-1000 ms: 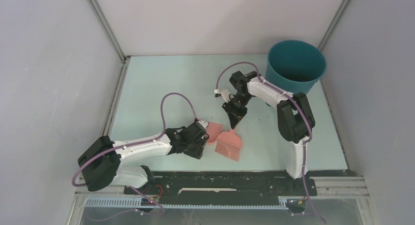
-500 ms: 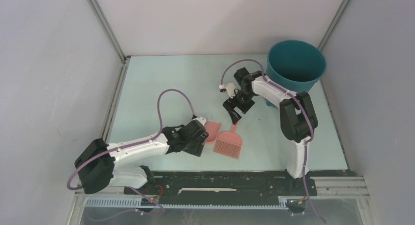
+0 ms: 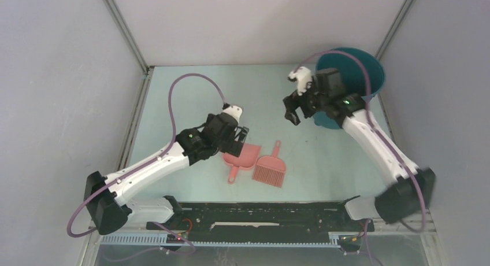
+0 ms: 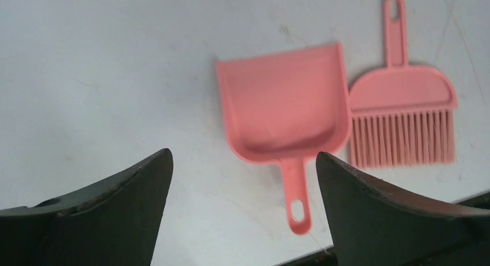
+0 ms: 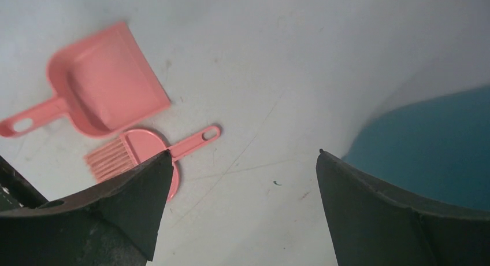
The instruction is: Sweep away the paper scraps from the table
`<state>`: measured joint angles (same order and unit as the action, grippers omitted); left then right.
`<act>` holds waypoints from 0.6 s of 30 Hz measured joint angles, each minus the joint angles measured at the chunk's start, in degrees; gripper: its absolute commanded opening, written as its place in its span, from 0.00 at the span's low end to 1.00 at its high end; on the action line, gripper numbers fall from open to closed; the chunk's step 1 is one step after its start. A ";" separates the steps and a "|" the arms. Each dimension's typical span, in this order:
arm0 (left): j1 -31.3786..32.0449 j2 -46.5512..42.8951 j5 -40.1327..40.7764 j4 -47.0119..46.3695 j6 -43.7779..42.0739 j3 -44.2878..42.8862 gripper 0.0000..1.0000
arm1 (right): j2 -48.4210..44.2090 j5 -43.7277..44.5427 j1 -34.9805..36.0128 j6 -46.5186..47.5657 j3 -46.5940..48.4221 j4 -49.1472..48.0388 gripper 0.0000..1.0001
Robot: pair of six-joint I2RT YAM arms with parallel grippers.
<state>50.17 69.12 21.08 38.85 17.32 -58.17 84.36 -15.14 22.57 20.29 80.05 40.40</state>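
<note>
One dustpan [image 3: 242, 154] lies on the table [image 3: 185, 98] beside the brush [image 3: 270, 172], bin [image 3: 363, 66] apart.

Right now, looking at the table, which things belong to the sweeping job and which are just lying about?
For the job:
- table
- pink dustpan
- pink brush
- teal bin, probably where the scraps go
- paper scraps: none show in any view

Just lying about:
- nothing that I can see
</note>
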 measured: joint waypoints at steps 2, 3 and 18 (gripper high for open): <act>-1.29 0.13 1.51 0.11 -2.05 -2.43 1.00 | -8.39 -1.84 -2.27 -2.08 -5.51 -5.01 1.00; -2.03 0.13 2.38 0.00 -2.95 -3.56 1.00 | -11.56 -2.99 -3.91 -3.52 -7.39 -7.10 1.00; -14.03 -9.99 -2.36 -18.16 -3.28 8.61 1.00 | -16.22 -19.65 -8.72 -20.06 -32.35 -27.32 1.00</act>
<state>36.14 59.13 18.72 20.69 14.04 -49.56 68.14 -34.79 13.85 0.23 47.70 13.08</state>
